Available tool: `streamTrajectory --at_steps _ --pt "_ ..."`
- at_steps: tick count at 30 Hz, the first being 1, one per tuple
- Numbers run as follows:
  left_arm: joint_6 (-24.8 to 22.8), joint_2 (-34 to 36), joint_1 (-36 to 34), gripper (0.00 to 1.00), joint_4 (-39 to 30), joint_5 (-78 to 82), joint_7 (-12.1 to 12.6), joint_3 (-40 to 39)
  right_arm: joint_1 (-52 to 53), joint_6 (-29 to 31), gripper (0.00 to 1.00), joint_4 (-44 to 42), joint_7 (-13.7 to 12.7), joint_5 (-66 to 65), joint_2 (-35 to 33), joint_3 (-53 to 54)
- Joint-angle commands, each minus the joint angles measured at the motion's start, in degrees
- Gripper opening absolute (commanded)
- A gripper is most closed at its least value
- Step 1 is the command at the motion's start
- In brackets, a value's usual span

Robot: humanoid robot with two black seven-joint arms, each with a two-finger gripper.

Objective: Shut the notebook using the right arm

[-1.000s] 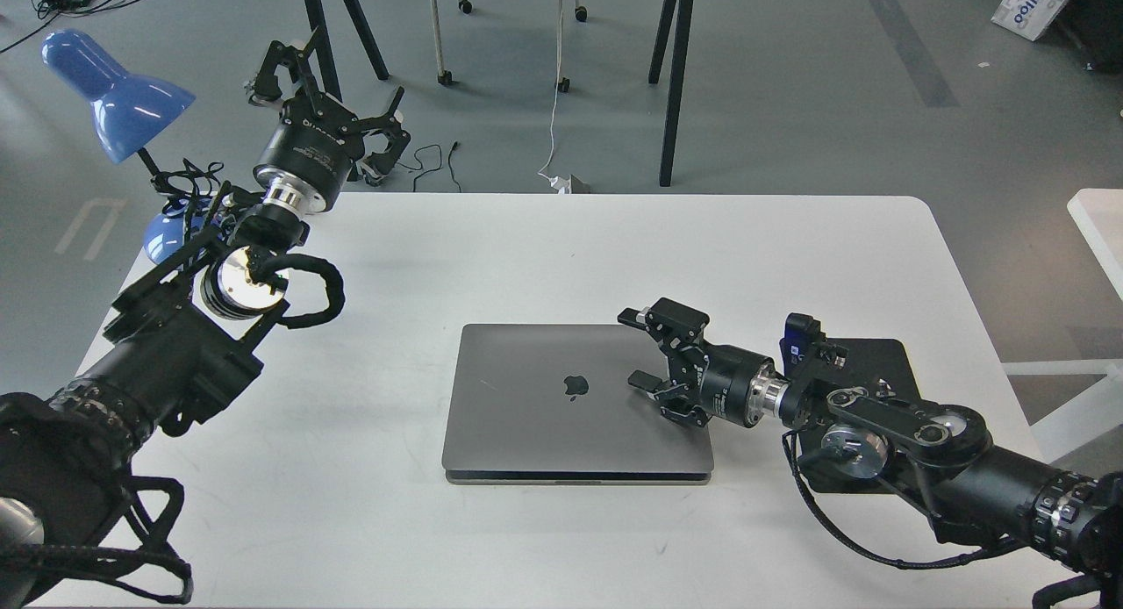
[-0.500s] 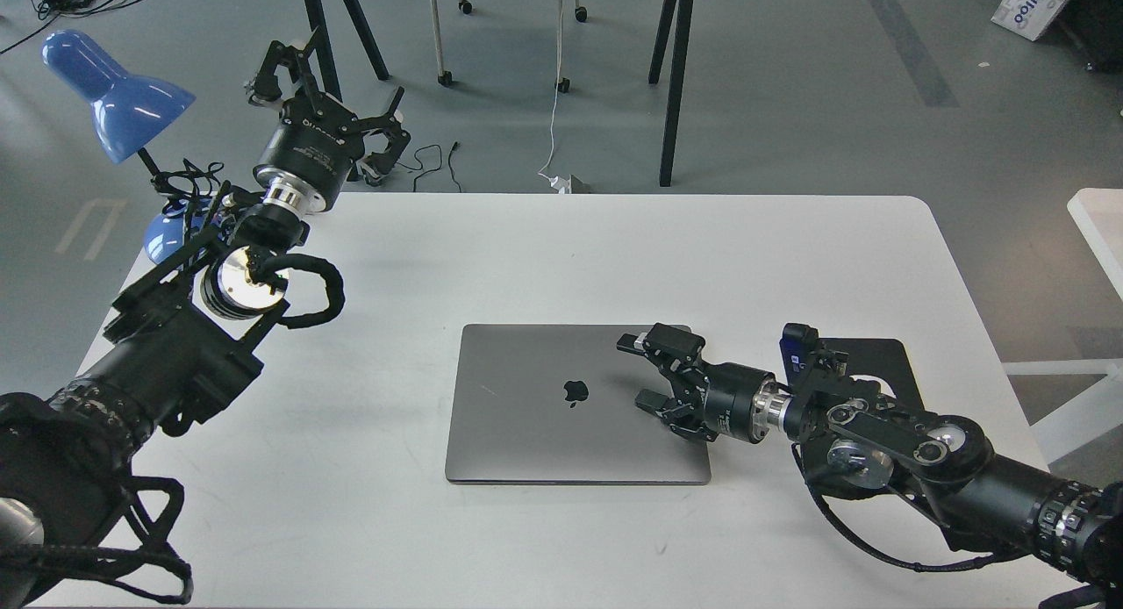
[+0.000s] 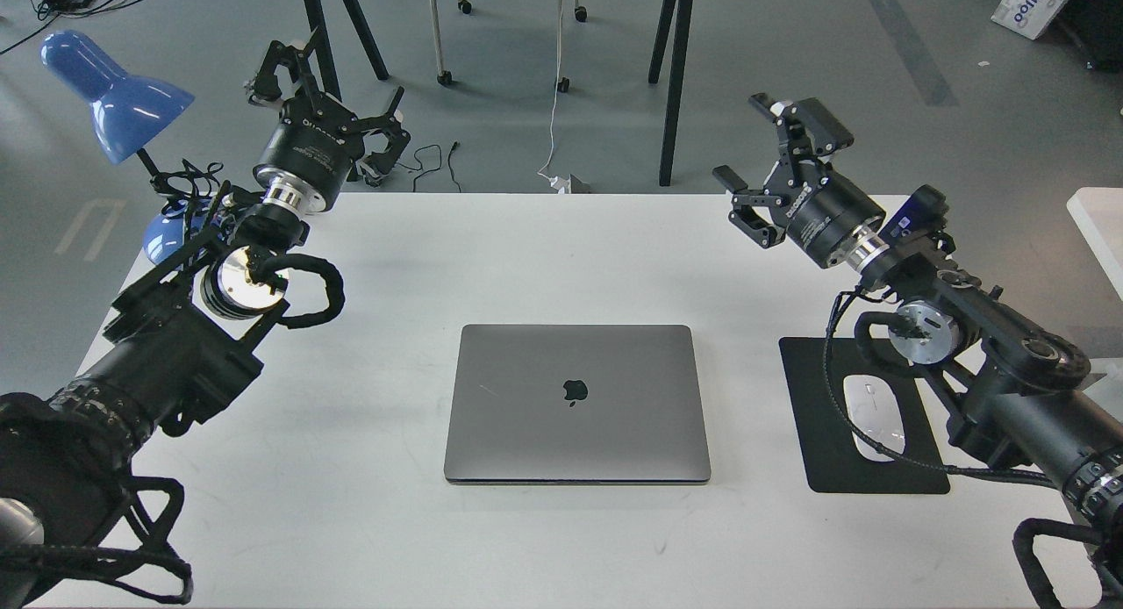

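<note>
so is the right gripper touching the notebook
Apart. The head view shows the right gripper raised near the table's far edge, bare tabletop between it and the closed notebook.

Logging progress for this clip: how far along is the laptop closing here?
Done: the notebook lies flat on the white table with its lid down, logo up. In hand: nothing; the right hand is open and raised near the table's far edge, apart from the notebook; the left hand is also open and apart. Left: nothing visible.
</note>
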Motion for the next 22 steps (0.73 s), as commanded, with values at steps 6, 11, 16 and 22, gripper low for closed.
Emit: streamTrajectory --at_steps 6,11,16,22 --pt "0.00 -0.01 0.00 1.00 0.00 0.00 0.00 0.00 7.27 -4.15 0.99 -8.04 -8.34 16.34 -0.34 9.04" --pt "0.00 -0.01 0.00 1.00 0.00 0.00 0.00 0.00 7.80 -2.83 1.00 -10.52 -8.34 25.14 -0.69 9.22" --pt "0.00 -0.01 0.00 1.00 0.00 0.00 0.00 0.00 6.84 -2.65 1.00 -10.52 -8.17 26.38 -0.60 9.05" --pt "0.00 -0.01 0.00 1.00 0.00 0.00 0.00 0.00 4.90 -2.39 1.00 -9.90 -7.99 26.38 -0.60 8.17"
